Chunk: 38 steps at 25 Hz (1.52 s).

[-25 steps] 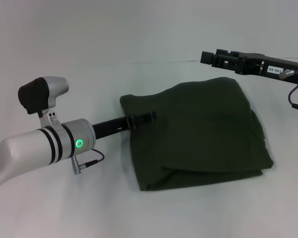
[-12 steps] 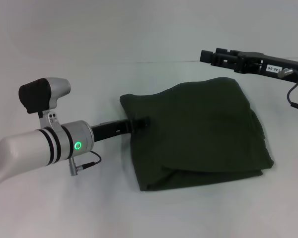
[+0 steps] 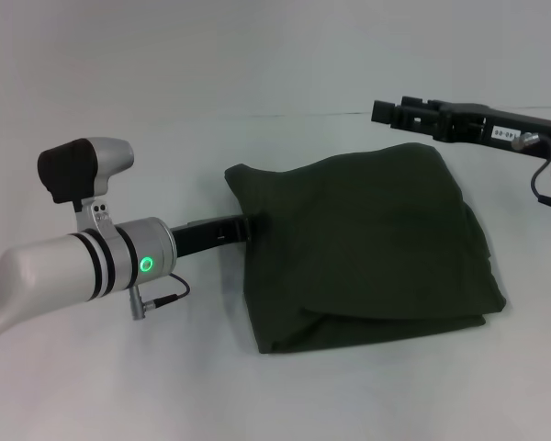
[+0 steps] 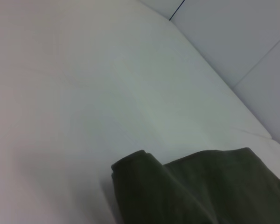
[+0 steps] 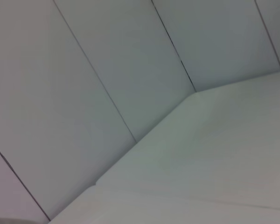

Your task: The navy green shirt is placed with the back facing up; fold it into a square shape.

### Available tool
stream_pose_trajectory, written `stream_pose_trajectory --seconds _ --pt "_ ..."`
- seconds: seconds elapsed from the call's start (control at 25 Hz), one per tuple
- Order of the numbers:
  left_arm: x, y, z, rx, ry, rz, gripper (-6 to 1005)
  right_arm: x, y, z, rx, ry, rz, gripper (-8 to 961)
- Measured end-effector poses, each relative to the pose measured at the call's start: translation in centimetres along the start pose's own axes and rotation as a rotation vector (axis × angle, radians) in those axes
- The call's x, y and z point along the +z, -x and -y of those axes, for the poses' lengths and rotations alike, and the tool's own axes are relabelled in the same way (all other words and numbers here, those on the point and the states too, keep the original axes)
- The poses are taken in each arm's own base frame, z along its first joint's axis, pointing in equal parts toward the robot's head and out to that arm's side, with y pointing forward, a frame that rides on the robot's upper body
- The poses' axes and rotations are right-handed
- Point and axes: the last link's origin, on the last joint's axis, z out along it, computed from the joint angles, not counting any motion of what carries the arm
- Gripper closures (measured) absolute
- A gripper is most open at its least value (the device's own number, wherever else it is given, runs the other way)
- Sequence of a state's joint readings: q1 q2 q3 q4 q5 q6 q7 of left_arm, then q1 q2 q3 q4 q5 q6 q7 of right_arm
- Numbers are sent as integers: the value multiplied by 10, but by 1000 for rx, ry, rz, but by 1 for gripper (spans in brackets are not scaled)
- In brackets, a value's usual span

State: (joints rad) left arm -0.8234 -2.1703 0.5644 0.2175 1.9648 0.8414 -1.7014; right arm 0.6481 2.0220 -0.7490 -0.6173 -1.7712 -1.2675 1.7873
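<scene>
The navy green shirt (image 3: pixel 367 243) lies folded in a rough square bundle on the white table, with layered edges along its near side. My left gripper (image 3: pixel 241 226) reaches in low from the left, and its black tip meets the shirt's left edge. The left wrist view shows a rolled corner of the shirt (image 4: pixel 196 191) close below the camera. My right gripper (image 3: pixel 384 111) hovers in the air beyond the shirt's far right corner, apart from the fabric. The right wrist view shows only table and wall.
The white table (image 3: pixel 119 386) spreads around the shirt on all sides. A pale panelled wall (image 5: pixel 84 70) stands behind the table's far edge. The left arm's silver forearm (image 3: pixel 83 266) crosses the near left part of the table.
My left gripper has closed partway at the shirt's left edge. The shirt and the right arm have barely moved.
</scene>
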Motion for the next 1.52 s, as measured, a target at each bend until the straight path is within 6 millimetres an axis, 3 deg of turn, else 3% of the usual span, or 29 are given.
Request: stream_pose_trajectory --seconds 0.2,0.4,0.88,1.12,1.52 --pt "-2 -5 0 13 8 -10 824 -8 -8 4 41 -13 -38 158" --pt "-3 -9 -1 22 18 -15 983 -28 -20 10 116 -20 -90 158" --pt "-7 -6 4 40 10 -2 983 -96 -50 34 369 -136 -226 162" --pt "-8 -5 4 43 10 3 983 -103 -62 42 401 -210 -291 167" --pt "-8 -5 4 40 9 2 982 -94 -75 45 425 -247 -321 209"
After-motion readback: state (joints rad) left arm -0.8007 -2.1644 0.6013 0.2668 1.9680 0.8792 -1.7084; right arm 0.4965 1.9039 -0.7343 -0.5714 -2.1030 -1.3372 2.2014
